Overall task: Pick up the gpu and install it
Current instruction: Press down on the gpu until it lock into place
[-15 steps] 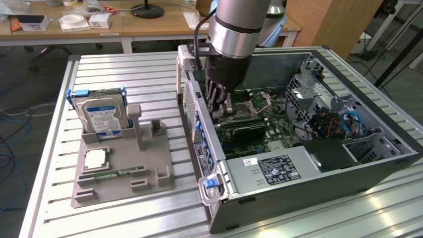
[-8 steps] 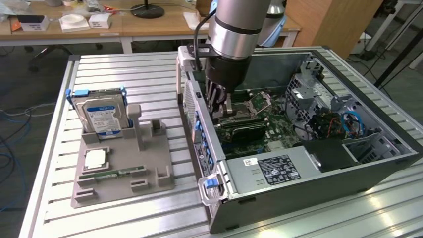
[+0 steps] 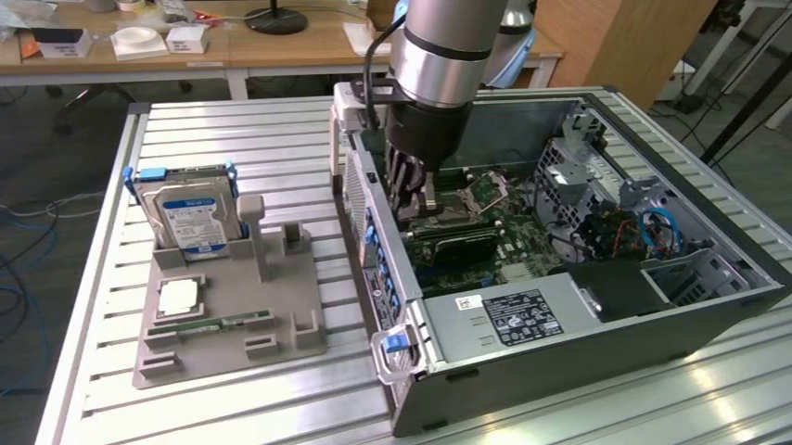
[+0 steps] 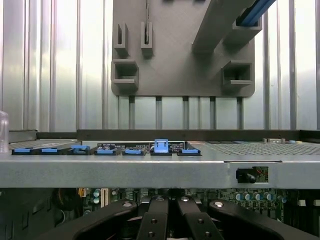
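end effector point(image 3: 415, 199) | fingertips inside case point(image 3: 693, 315) | holding nothing

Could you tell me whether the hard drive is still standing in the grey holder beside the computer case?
Yes, the hard drive stands upright in the grey holder, apart from the computer case.

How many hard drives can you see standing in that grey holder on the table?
1. A boxy silver hard drive with a blue-white label stands upright in a blue frame at the far end of the grey plastic holder, on the exterior view's left. Others may be hidden inside the open computer case.
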Robot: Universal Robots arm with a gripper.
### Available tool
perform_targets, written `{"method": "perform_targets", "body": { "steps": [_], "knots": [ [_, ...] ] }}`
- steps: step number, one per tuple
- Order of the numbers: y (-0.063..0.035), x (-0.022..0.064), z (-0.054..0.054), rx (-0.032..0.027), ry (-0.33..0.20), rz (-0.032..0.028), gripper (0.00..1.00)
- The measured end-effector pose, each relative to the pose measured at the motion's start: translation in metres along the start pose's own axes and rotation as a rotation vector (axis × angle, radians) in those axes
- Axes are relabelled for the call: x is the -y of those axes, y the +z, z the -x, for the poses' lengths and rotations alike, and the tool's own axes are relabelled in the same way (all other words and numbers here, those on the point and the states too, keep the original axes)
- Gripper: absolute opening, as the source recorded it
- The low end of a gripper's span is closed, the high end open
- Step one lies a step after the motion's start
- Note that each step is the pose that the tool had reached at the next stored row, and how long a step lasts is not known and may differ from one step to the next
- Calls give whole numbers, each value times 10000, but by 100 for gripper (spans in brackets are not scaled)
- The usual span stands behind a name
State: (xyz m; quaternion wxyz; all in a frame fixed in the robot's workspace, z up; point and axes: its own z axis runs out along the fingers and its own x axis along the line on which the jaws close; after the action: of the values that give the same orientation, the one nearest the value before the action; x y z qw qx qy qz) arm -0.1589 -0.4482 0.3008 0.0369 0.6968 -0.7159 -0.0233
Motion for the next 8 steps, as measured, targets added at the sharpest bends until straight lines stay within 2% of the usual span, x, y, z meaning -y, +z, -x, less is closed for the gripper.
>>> {"method": "perform_targets", "body": {
  "steps": [6,8],
  "knots": [
    [-17,28,0,64,-5,-2,11],
    [-18,28,1,63,-4,1,11]
  ]
}}
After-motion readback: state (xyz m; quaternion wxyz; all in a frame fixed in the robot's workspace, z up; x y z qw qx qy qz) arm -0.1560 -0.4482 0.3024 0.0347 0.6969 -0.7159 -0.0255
